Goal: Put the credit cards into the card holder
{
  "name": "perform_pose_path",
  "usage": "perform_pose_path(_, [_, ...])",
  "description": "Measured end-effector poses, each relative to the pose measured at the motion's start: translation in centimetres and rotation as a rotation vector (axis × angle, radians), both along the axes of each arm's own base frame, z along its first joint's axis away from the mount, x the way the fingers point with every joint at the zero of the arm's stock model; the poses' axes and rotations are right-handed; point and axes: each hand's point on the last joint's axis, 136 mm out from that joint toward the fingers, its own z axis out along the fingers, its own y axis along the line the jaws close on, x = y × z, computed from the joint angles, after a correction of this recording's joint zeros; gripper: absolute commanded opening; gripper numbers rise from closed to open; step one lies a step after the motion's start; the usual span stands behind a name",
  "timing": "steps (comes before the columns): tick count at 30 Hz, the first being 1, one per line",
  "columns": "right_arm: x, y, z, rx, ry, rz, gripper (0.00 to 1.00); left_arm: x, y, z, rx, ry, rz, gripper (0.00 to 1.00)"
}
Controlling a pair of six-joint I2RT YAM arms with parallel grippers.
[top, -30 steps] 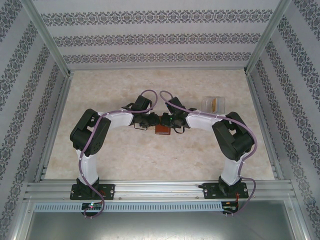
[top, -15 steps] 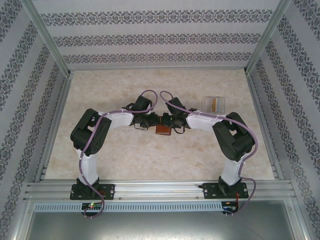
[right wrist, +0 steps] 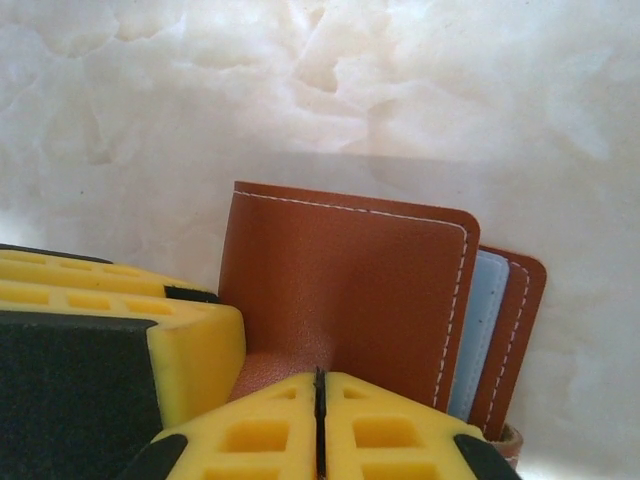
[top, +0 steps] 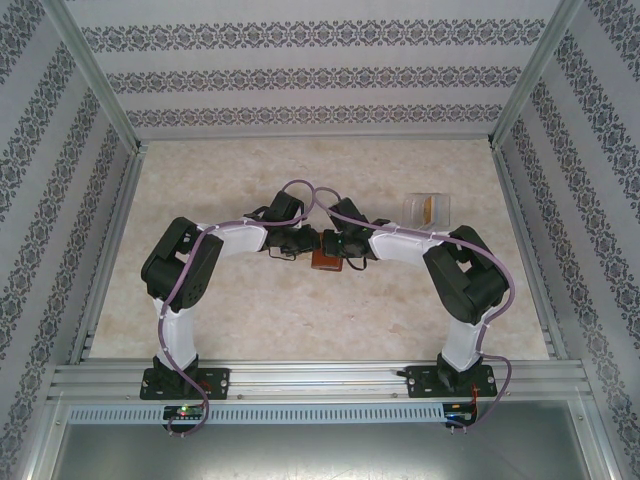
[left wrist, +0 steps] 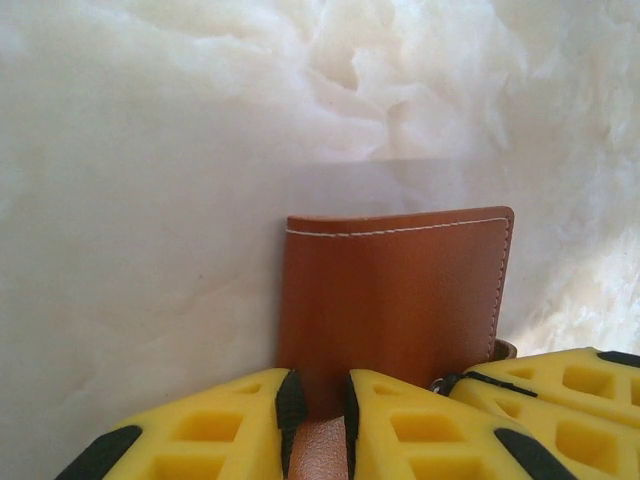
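Both arms reach in from the near edge and meet mid-table (top: 250, 320).

Left gripper (left wrist: 318, 400): narrow gap, clamped on the near edge of the card holder (left wrist: 395, 290), with leather visible in the gap.

Right gripper (right wrist: 318, 395): just beside it, pinched to a hairline on the same edge. The cover dimples at the seam, so I read it as gripping one thin flap.

I can't tell if the holder is off the surface.

Blue-grey card (right wrist: 480, 330) sits between the flaps, long edge showing on the right.

Clear box (top: 426, 208) is far right with something orange inside, unclear what.

Risks as I see them:
- The two grippers are crowded, so any sideways move could knock them together.
- The right's pinch is shallow, so pulling the flaps apart may slip it.
- Tilting the holder could slide the card out.
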Motion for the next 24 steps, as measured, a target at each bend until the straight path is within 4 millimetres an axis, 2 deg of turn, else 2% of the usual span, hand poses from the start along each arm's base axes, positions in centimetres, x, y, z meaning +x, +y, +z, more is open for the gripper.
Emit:
perform_pose_path(2, [-0.1, 0.0, 0.0, -0.013, -0.008, 0.009, 0.22, 0.0, 0.0, 0.0, 0.0, 0.0, 0.0, 0.24])
perform_pose_path(4, [-0.3, 0.0, 0.0, -0.026, -0.012, 0.021, 0.24, 0.0, 0.0, 0.0, 0.0, 0.0, 0.0, 0.24])
perform_pose_path(7, [-0.6, -0.1, 0.6, -0.046, -0.026, 0.04, 0.25, 0.0, 0.0, 0.0, 0.0, 0.0, 0.001, 0.24])
perform_pose_path(13, [-0.5, -0.5, 3.2, -0.065, -0.096, 0.081, 0.28, 0.0, 0.0, 0.0, -0.001, 0.002, 0.003, 0.24])
perform_pose_path(24, [-1.6, -1.6, 2.5, -0.167, -0.081, 0.097, 0.29, 0.0, 0.0, 0.0, -0.001, 0.002, 0.003, 0.24])
